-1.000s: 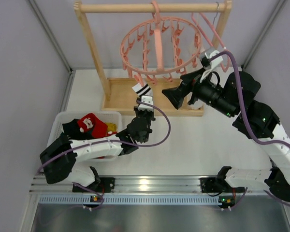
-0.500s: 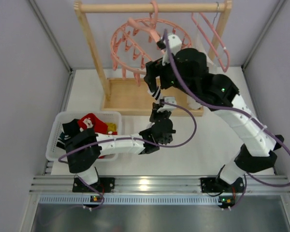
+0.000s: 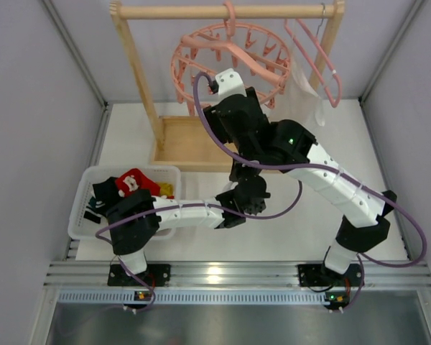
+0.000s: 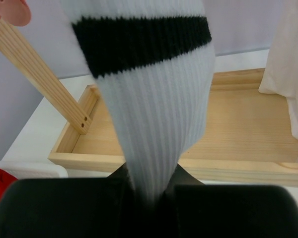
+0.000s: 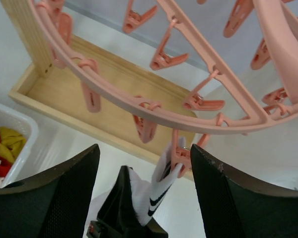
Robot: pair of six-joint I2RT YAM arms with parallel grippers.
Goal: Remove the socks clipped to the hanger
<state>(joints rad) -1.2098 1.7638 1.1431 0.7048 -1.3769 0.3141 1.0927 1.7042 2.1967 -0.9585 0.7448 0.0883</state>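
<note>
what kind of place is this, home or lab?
Probably a lab test cell, not a home: plain grey partition walls box in a white table, with an aluminium mounting rail along its near edge.

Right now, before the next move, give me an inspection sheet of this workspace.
Surface: white table, with the wooden rack standing on it.
Job's things: striped sock hangs from one clip of the hanger; the other clips in the right wrist view hold nothing.
Clutter: bin at left holding socks; plain hanger and white cloth on the rack.
Grippers: left gripper shut on the sock's lower end; right gripper open, its fingers either side of the clip.
Cables: purple cables loop off both arms; no snag seen.
Surroundings: grey walls; metal rail at the near edge.
</note>
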